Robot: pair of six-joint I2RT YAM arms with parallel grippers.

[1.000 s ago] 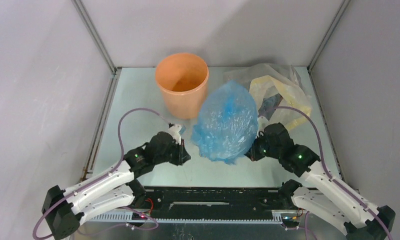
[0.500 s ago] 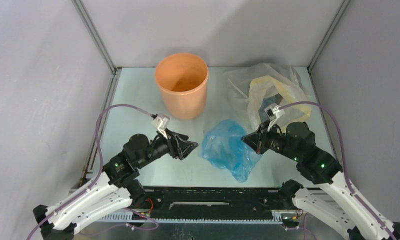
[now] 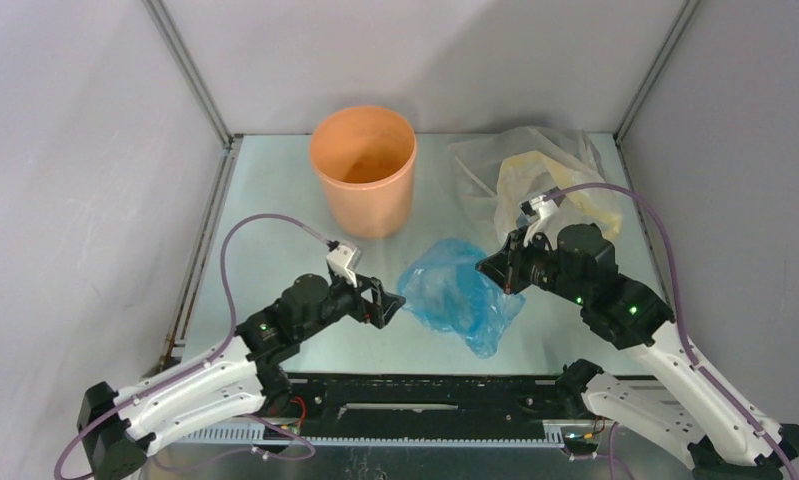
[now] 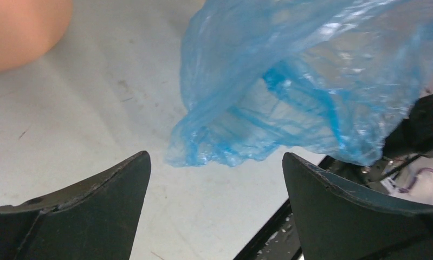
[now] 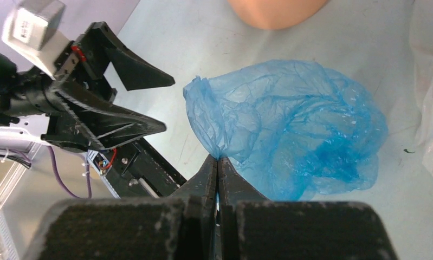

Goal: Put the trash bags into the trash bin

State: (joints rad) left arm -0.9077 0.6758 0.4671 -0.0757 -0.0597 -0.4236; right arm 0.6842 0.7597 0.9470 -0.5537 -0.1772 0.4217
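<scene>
The trash bag (image 3: 455,296), crinkly light-blue film, hangs slumped over the table between my two grippers. My right gripper (image 3: 485,269) is shut on a pinch of the bag's edge, which the right wrist view shows at the gripper's (image 5: 218,158) tips with the rest of the bag (image 5: 298,124) spread beyond. My left gripper (image 3: 392,302) stands wide open just left of the bag, holding nothing. From the left wrist the bag (image 4: 290,92) lies just ahead of the left gripper (image 4: 215,157), apart from both fingers. The trash bin (image 3: 363,170), a round orange-tan bucket, stands upright behind.
A larger yellowish-clear plastic bag (image 3: 547,180) lies crumpled at the back right, behind the right arm. Grey walls with metal posts close in the table (image 3: 265,230) on three sides. The black base rail (image 3: 425,395) runs along the near edge.
The blue bag, puffed up high a second ago, has collapsed and hangs limp from the right gripper. My left gripper has opened wide and risen a little. The right gripper keeps its pinch.
</scene>
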